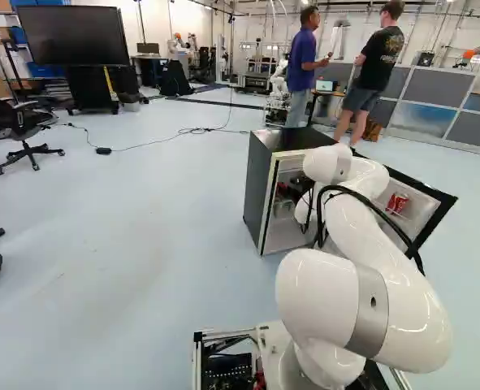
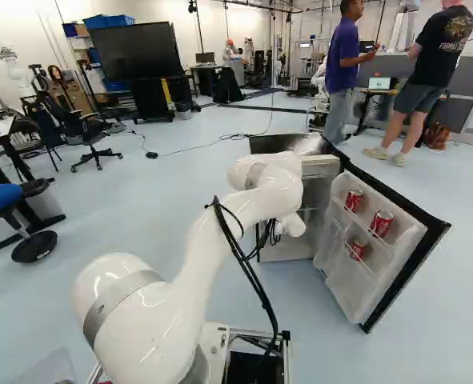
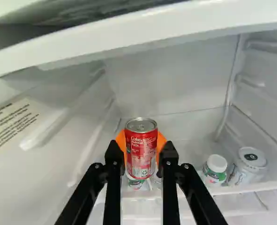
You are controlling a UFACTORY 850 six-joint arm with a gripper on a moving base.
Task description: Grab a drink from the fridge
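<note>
End effector (image 1: 287,193): located inside the open fridge (image 1: 258,180), at the end of the white arm (image 1: 365,231). In the wrist view, the end effector (image 3: 140,152) is closed on one red drink can (image 3: 142,152). Its two black fingers stand apart by the can's width, with the orange pads (image 3: 121,140) against opposite sides of the can. The can is upright, its silver top facing up and its printed side toward the wrist camera.

Fridge interior: a white shelf edge (image 3: 129,40) crosses above the can. A small container with a green-and-white label (image 3: 136,183) shows just below the can in the wrist view, largely hidden by it. To one side, apart from the fingers, a white-capped bottle with a green label (image 3: 216,165) stands beside a pale can (image 3: 251,161). A panel of printed text (image 3: 9,122) is on the opposite wall.

Fridge door: the door (image 2: 344,284) stands open, to the right of the arm in the right base view. Its racks carry three red cans: two in the upper rack, (image 2: 354,200) and (image 2: 382,224), and one in the rack below (image 2: 356,249). Contact between the arm and the fridge cannot be determined.
</note>
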